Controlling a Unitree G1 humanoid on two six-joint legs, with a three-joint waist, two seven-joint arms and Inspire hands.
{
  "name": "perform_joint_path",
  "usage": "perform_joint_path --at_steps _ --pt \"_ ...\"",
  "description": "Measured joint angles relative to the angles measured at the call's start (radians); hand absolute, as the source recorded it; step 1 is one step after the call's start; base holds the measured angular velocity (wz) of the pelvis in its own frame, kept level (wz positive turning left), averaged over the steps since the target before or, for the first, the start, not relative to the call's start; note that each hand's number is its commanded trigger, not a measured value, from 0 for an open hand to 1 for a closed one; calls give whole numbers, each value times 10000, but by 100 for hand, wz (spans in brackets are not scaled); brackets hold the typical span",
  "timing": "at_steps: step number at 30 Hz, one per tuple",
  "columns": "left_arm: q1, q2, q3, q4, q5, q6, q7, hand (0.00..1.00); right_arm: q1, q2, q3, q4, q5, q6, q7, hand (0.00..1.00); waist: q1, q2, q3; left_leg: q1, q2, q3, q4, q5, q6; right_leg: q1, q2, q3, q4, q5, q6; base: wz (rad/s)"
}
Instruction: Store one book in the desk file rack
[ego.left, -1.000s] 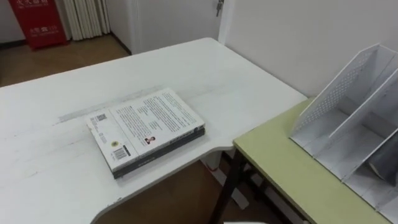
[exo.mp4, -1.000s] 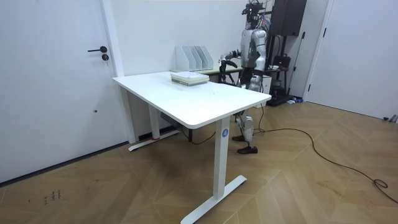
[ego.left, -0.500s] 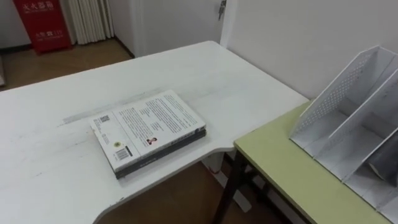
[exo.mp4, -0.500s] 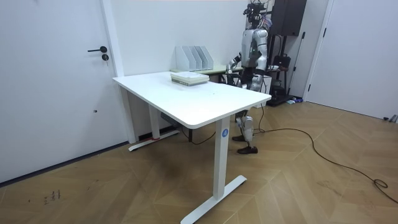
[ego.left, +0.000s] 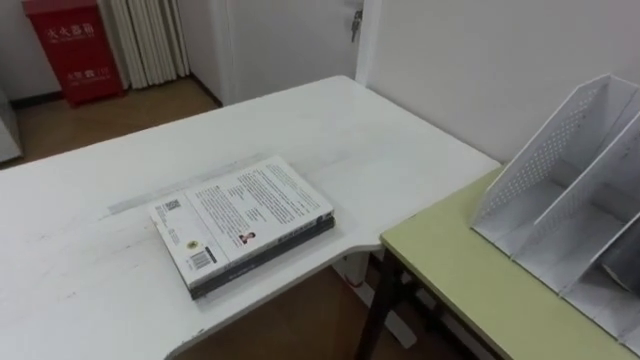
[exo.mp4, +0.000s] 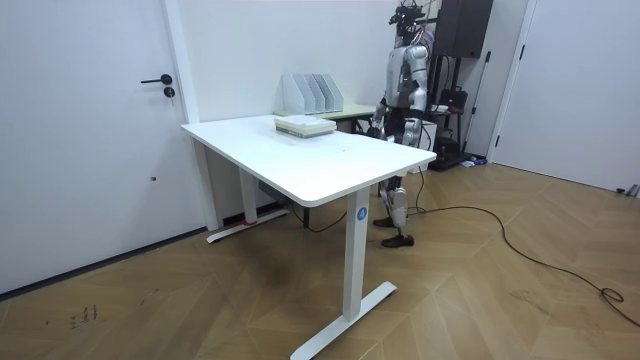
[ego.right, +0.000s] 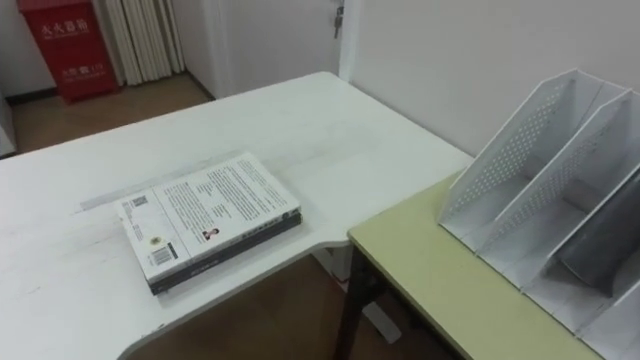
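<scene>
- Two books lie stacked flat on the white desk (ego.left: 70, 250), at about 8 o'clock from the middle of the left eye view. The top book (ego.left: 240, 212) is white with its printed cover up, and the lower book (ego.left: 268, 256) shows as a dark edge beneath it.
- The stack sits close to the desk's near edge. Its 4 o'clock corner is just beside the place where that edge curves inward.
- Bare desk top runs from the stack toward 12 and 9 o'clock.
- At 4 o'clock a green desk (ego.left: 470, 285) stands close to the white one, corner toward it, with no floor showing between them.
- The file rack (ego.left: 560, 165) stands on the green desk at 3 o'clock, well apart from the books. It backs onto the wall, and its slanted, perforated side and open slots face 8 o'clock.
- A red box (ego.left: 75, 45) stands on the floor at 11 o'clock.
- In the room view the robot stands upright at the far end of the white desk. Its hands (exo.mp4: 381, 122) are low by its body, and whether the fingers are open or closed I cannot tell.
</scene>
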Motion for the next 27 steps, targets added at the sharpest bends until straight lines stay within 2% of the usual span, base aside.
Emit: perform_joint_path --at_steps 1,5,8,10,12,13,16,20,23,27 --pt "96 -88 197 61 -3 3 243 0 -16 129 -168 219 185 -20 -542 0 -54 2 -38 40 1 9 0 0 0 10 7 -7 -6 -2 0 0" --pt "360 -270 657 66 464 26 901 0 -34 495 -494 848 776 -205 -2130 0 -314 9 -31 117 4 3 -75 0 -1 49 23 27 -32 -18 5 1" --pt "456 -361 998 49 1659 122 1512 0 -42 610 -663 1171 821 -229 -3278 0 -368 39 3 350 -22 14 -189 0 -1 239 18 112 -49 -41 35 -7" --pt "420 -387 1005 8 2912 293 2026 0 -58 601 -732 1521 604 -245 -4092 0 -700 -40 -38 376 -107 -13 -172 0 1 345 -60 42 -15 -161 108 24" --pt "422 -421 958 -101 3377 376 2326 0 37 546 -537 1881 85 -69 -4638 0 -838 -62 -48 416 -156 3 -146 1 2 397 -130 -30 3 -217 154 16" --pt "411 -417 850 -117 3455 398 2401 0 84 540 -425 1992 -116 52 -4798 0 -838 -63 -48 460 -166 0 -145 0 2 397 -138 -11 19 -218 158 -4" --pt "401 -412 257 -104 3707 506 2725 0 339 694 157 2189 -1017 724 -4957 0 -901 -69 -47 489 -170 0 -150 -1 3 372 -146 150 181 -219 160 -21" --pt "332 -424 -329 -70 3917 496 2761 0 308 889 266 2191 -1823 819 -4947 0 -1110 -70 -37 500 -161 16 -154 0 4 257 -134 325 353 -237 138 -13" --pt "302 -423 -336 -74 4387 490 2744 0 136 962 281 2210 -2208 798 -4942 0 -1199 -87 -30 559 -164 11 -155 -1 4 228 -131 386 360 -243 141 -6" --pt "377 -402 -513 -77 4847 736 2668 0 -23 1030 284 2216 -2524 847 -4906 0 -1230 -112 -19 633 -169 -2 -169 -1 5 256 -138 386 366 -269 153 1"
